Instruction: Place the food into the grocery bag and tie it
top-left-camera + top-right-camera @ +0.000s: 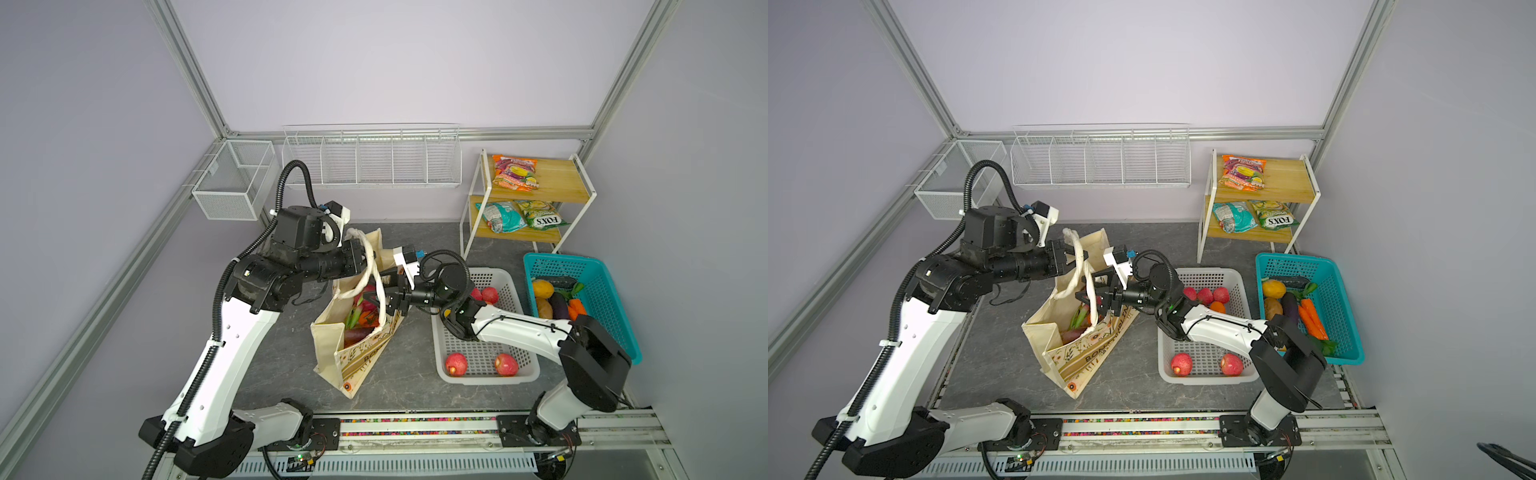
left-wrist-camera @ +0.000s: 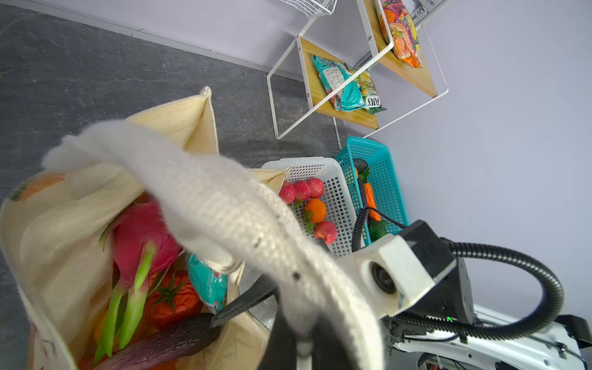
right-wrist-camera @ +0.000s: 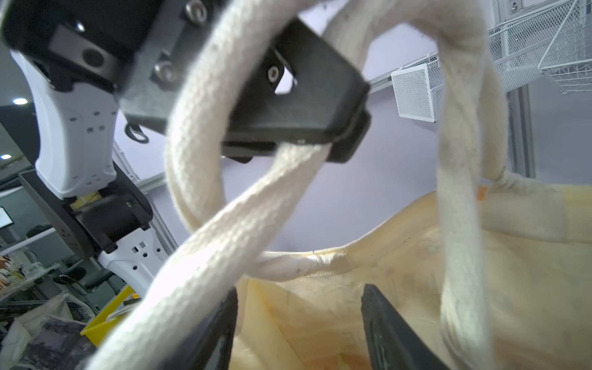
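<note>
The cream grocery bag (image 1: 361, 361) (image 1: 1077, 361) stands open at mid-table. Inside it lie food items: a pink dragon fruit (image 2: 141, 237), a teal packet (image 2: 206, 282) and a purple eggplant (image 2: 166, 342). My left gripper (image 1: 365, 262) (image 1: 1077, 259) (image 2: 304, 339) is shut on a cream strap handle (image 2: 224, 205) and holds it up above the bag. In the right wrist view the straps cross in a loose loop (image 3: 224, 230) under the left gripper (image 3: 320, 141). My right gripper (image 1: 376, 297) (image 1: 1088, 293) (image 3: 299, 320) hangs open over the bag's mouth; one strap brushes a finger (image 3: 221, 330).
A white basket (image 1: 515, 370) to the right holds red apples (image 1: 456, 364) and an orange (image 1: 1217, 307). Beyond it a teal basket (image 1: 611, 299) holds vegetables. A wooden shelf (image 1: 557, 183) at the back right carries snack packets (image 1: 515, 172). Wire racks (image 1: 370, 162) hang on the back wall.
</note>
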Action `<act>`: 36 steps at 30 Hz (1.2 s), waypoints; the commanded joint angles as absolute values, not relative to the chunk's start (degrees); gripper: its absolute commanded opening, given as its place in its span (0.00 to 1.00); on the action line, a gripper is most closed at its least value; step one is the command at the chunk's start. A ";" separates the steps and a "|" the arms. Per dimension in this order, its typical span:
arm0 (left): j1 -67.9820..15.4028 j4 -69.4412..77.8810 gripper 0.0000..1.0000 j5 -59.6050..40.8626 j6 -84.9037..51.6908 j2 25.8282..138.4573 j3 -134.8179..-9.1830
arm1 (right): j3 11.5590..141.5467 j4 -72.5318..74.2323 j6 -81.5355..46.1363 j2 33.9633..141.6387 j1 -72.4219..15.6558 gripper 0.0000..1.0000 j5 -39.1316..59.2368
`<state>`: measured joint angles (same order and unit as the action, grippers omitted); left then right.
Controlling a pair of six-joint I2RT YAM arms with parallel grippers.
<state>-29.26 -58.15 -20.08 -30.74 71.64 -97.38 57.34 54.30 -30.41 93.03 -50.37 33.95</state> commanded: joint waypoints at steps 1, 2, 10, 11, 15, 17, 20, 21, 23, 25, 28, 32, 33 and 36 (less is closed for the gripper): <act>-29.09 -55.97 0.00 -20.23 -29.71 70.67 -96.94 | 56.97 62.99 -30.74 93.84 -50.99 0.72 33.78; -29.09 -55.96 0.00 -20.28 -29.73 70.65 -96.94 | 57.03 63.84 -30.99 94.18 -50.97 0.74 33.54; -29.05 -56.19 0.00 -19.53 -29.36 69.77 -95.42 | 59.06 69.84 -33.88 96.84 -50.89 0.84 32.61; -28.92 -56.17 0.00 -19.47 -29.23 69.51 -94.99 | 59.24 70.66 -34.34 97.02 -50.80 0.85 32.53; -28.25 -56.00 0.00 -19.35 -29.03 68.50 -93.07 | 59.41 71.81 -34.90 96.80 -50.54 0.90 32.40; -27.78 -55.88 0.00 -19.19 -29.02 68.08 -92.31 | 59.41 72.17 -35.03 96.55 -50.45 0.93 32.52; -27.69 -55.75 0.00 -18.77 -28.92 67.76 -91.31 | 60.05 72.91 -35.99 96.50 -50.45 0.97 32.09; -27.69 -55.78 0.00 -18.56 -28.92 67.61 -90.89 | 60.63 72.51 -36.18 96.50 -50.45 0.97 32.08; -27.69 -55.26 0.00 -18.21 -29.00 67.09 -89.40 | 62.14 71.06 -36.79 96.50 -50.53 0.98 32.10; -27.69 -54.31 0.00 -18.14 -29.40 66.31 -87.58 | 63.43 70.30 -37.59 96.72 -50.53 0.99 31.78; -27.69 -53.53 0.00 -17.92 -29.63 65.61 -85.47 | 65.00 68.88 -38.64 96.85 -50.54 1.00 31.29; -27.69 -53.33 0.00 -17.28 -29.47 65.10 -84.08 | 66.50 66.18 -39.74 97.03 -50.49 0.99 31.03; -27.69 -53.35 0.00 -17.17 -29.36 64.98 -83.79 | 66.83 65.66 -39.98 97.12 -50.54 0.98 30.95; -27.69 -53.59 0.00 -16.72 -29.10 64.80 -83.30 | 67.23 64.09 -40.10 97.29 -50.48 0.94 30.92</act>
